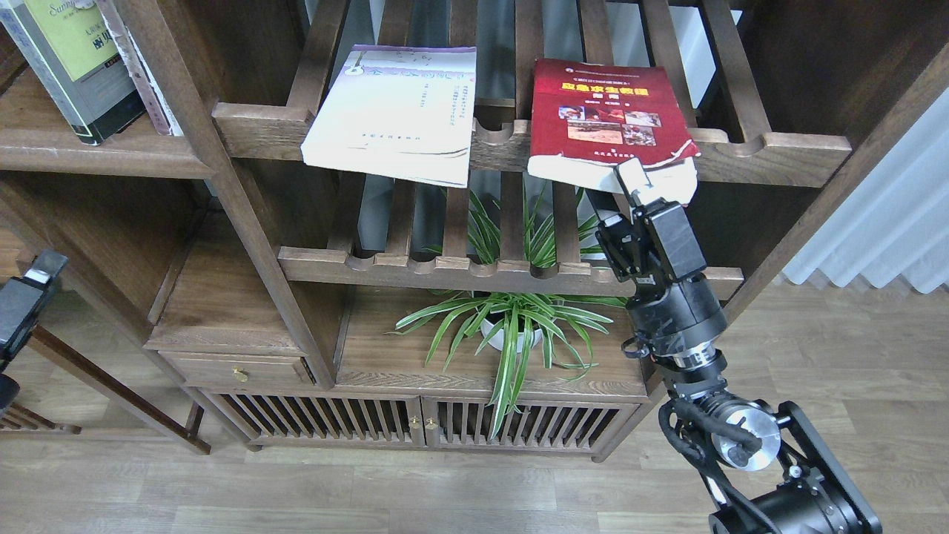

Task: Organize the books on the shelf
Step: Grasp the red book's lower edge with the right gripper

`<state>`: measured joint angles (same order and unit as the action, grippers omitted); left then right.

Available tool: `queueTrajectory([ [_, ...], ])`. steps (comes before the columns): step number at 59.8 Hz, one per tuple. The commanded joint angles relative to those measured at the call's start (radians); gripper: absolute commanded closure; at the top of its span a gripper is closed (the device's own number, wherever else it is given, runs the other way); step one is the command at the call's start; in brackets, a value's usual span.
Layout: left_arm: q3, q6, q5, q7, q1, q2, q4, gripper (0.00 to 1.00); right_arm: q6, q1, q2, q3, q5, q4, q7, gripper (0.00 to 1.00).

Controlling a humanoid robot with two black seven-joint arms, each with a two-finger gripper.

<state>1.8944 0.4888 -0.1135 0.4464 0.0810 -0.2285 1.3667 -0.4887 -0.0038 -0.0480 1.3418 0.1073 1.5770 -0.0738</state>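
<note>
The right end effector (626, 185) reaches up to the front right corner of the red book (608, 111), and its pale upper finger (632, 176) lies against the curled white pages at the book's front edge; the lower finger is hidden behind the dark body, so I cannot tell how far it is open or whether it truly grips the book. The red book lies flat on the upper slatted rack (771, 152), right of the middle, its front edge hanging over the notched front rail. The white book (393, 119) with the purple top band lies flat on the same rack, to the left, its front edge also overhanging the rail, well apart from the red one. The grey book (74, 59) with the lime-green panel stands leaning on the flat wooden shelf (96, 156) at the upper left. The left end effector (30, 285) shows at the left edge, seen dark and end-on, so its opening cannot be told. A potted plant (511, 326) stands on the cabinet top below the racks.
</note>
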Motion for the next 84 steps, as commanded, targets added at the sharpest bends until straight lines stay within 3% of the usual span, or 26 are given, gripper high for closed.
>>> queueTrajectory([
  [1, 0.002, 0.0, 0.0, 0.0, 0.0, 0.0, 0.0, 0.07, 0.0, 0.015, -0.003, 0.008, 0.0, 0.003, -0.001, 0.03],
  [27, 0.003, 0.0, 0.0, 0.0, 0.002, -0.002, -0.001, 0.07, 0.0, 0.025, -0.003, 0.019, 0.002, 0.001, 0.0, 0.04],
  [39, 0.003, 0.0, 0.0, 0.0, 0.002, -0.002, -0.001, 0.07, 0.0, 0.034, -0.004, 0.019, 0.002, 0.001, 0.0, 0.1],
  [71, 0.008, 0.0, 0.0, 0.0, 0.002, -0.003, -0.003, 0.07, 0.0, 0.039, -0.032, 0.02, 0.002, 0.0, 0.002, 0.12],
  [84, 0.008, 0.0, 0.0, 0.0, 0.002, -0.008, -0.003, 0.07, 0.059, 0.057, -0.039, 0.028, 0.002, -0.014, 0.0, 0.11],
])
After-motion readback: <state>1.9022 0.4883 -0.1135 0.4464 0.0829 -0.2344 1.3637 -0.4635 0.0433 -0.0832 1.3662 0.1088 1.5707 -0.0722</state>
